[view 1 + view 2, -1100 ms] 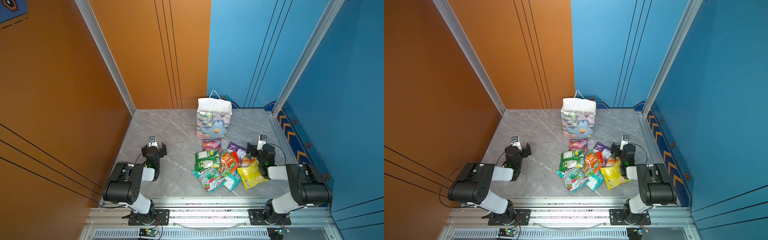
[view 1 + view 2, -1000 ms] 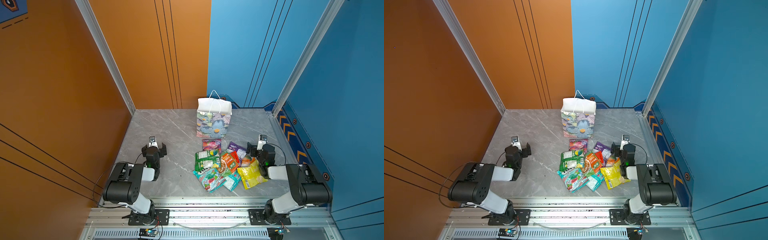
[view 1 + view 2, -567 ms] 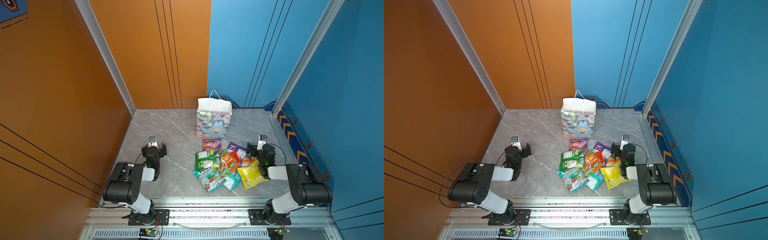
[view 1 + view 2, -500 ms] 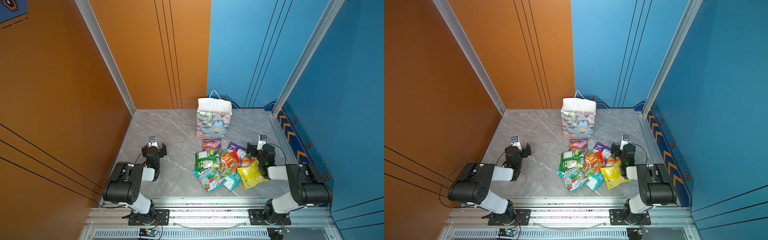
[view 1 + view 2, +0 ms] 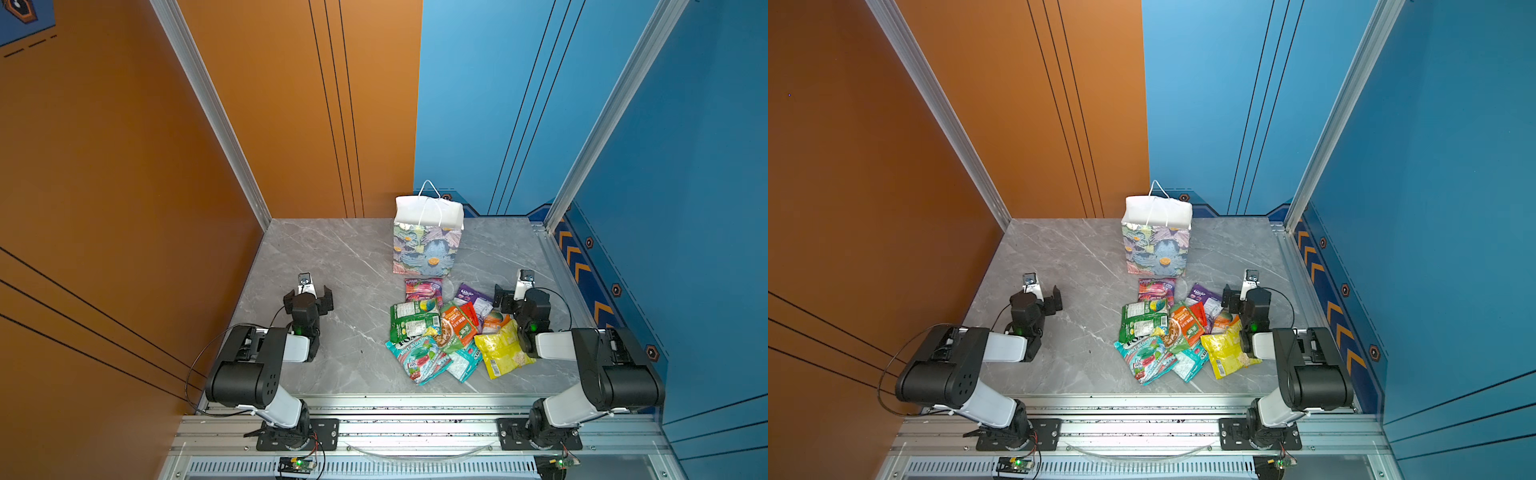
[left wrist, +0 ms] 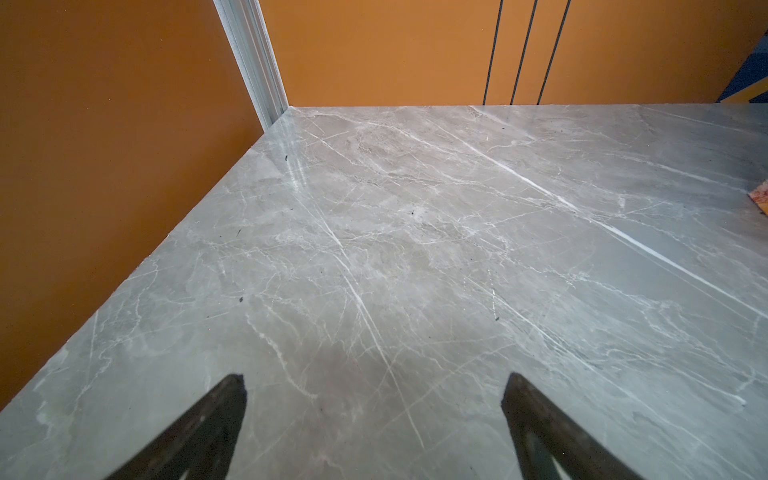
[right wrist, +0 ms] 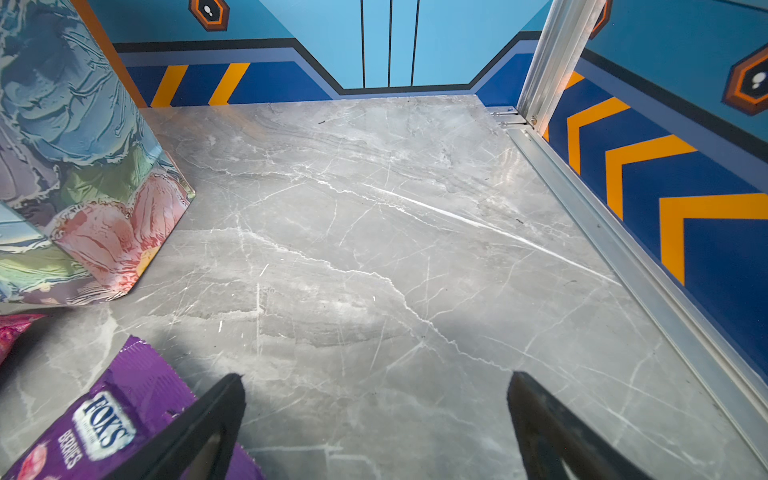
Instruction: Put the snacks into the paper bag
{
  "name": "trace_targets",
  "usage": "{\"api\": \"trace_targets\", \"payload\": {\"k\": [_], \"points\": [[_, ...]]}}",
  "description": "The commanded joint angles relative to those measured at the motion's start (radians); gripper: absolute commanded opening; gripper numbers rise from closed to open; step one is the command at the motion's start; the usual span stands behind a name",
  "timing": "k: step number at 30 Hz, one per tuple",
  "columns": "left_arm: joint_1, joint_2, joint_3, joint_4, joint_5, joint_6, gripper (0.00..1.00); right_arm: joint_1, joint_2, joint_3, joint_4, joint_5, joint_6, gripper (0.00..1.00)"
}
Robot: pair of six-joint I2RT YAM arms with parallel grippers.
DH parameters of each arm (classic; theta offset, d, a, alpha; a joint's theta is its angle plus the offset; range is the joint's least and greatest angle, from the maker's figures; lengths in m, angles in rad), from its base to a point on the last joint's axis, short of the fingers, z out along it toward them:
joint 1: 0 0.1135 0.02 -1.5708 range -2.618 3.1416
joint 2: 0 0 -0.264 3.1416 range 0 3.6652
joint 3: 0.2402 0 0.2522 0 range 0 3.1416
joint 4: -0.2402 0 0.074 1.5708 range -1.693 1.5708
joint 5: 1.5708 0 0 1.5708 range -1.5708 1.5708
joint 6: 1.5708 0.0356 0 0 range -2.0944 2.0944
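Now you are holding both jaws wide open, empty, with the crinkly plastic snack packets (image 5: 453, 328) heaped before the upright flowered paper bag (image 5: 428, 249), so be lifting an outer one first.

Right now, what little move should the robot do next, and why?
Probably slide the right gripper over the purple FOX'S packet and lower onto it. The gripper is open and empty, that packet lies just beside it, and the snacks lie in a heap on the table before the upright paper bag.
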Motion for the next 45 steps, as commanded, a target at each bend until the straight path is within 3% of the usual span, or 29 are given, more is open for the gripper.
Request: {"api": "trace_targets", "payload": {"k": [1, 8, 14, 18, 21, 23, 24, 26, 29, 34, 45], "points": [[-0.001, 0.008, 0.023, -0.017, -0.005, 0.009, 0.98, -0.006, -0.003, 0.010, -0.010, -0.015, 0.018, 1.00], [0.008, 0.001, 0.019, -0.023, 0.020, 0.003, 0.98, -0.007, -0.010, 0.018, -0.026, 0.002, 0.028, 1.00], [-0.021, -0.035, 0.017, -0.035, -0.003, 0.035, 0.98, -0.017, -0.100, 0.075, -0.209, 0.061, 0.064, 1.00], [-0.053, -0.199, 0.059, -0.265, -0.082, 0.028, 0.98, -0.013, -0.236, 0.158, -0.472, 0.122, 0.109, 1.00], [-0.048, -0.345, 0.141, -0.577, -0.124, -0.113, 0.98, -0.014, -0.324, 0.231, -0.651, 0.177, 0.245, 1.00], [-0.063, -0.428, 0.172, -0.694, -0.165, -0.214, 0.98, -0.029, -0.357, 0.253, -0.738, 0.243, 0.395, 1.00], [-0.076, -0.471, 0.181, -0.724, -0.172, -0.239, 0.98, -0.050, -0.370, 0.258, -0.757, 0.188, 0.404, 1.00], [-0.070, -0.541, 0.175, -0.722, -0.099, -0.240, 0.98, -0.065, -0.393, 0.258, -0.771, 0.090, 0.395, 1.00], [-0.030, -0.594, 0.219, -0.794, 0.039, -0.249, 0.98, -0.037, -0.428, 0.263, -0.802, 0.112, 0.393, 1.00], [-0.015, -0.552, 0.398, -0.993, 0.143, -0.262, 1.00, 0.002, -0.430, 0.314, -0.923, 0.177, 0.403, 1.00], [-0.044, -0.267, 0.842, -1.305, 0.299, -0.263, 0.97, 0.099, -0.351, 0.398, -1.068, 0.228, 0.413, 1.00]]}}
